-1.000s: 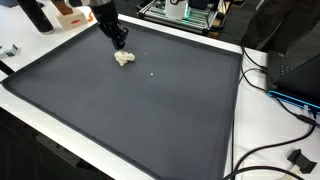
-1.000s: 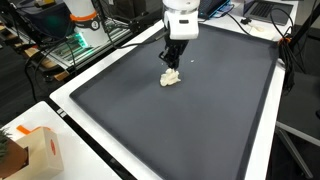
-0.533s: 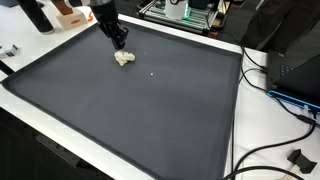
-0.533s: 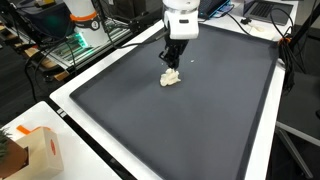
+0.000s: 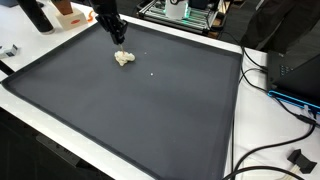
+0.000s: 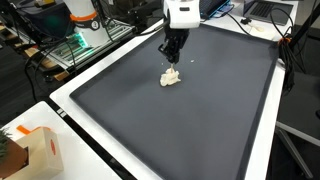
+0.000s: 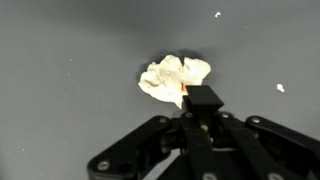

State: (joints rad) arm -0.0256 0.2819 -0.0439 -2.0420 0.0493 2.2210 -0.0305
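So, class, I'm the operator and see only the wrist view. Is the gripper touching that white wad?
Observer: No. In both exterior views the gripper hangs above the wad, with a gap between them.
Operator: Where on the mat does the wad lie?
Observer: Well inside the mat, away from the table's white rim.

The gripper (image 7: 205, 97) ran off the bottom edge of the wrist view, its dark links blurred; its tip hid the near rim of the crumpled cream lump (image 7: 170, 78); white specks (image 7: 217, 14) on the mat (image 7: 60, 120) were too small to name; in an exterior view the arm (image 5: 104, 10) was cut off at the top.
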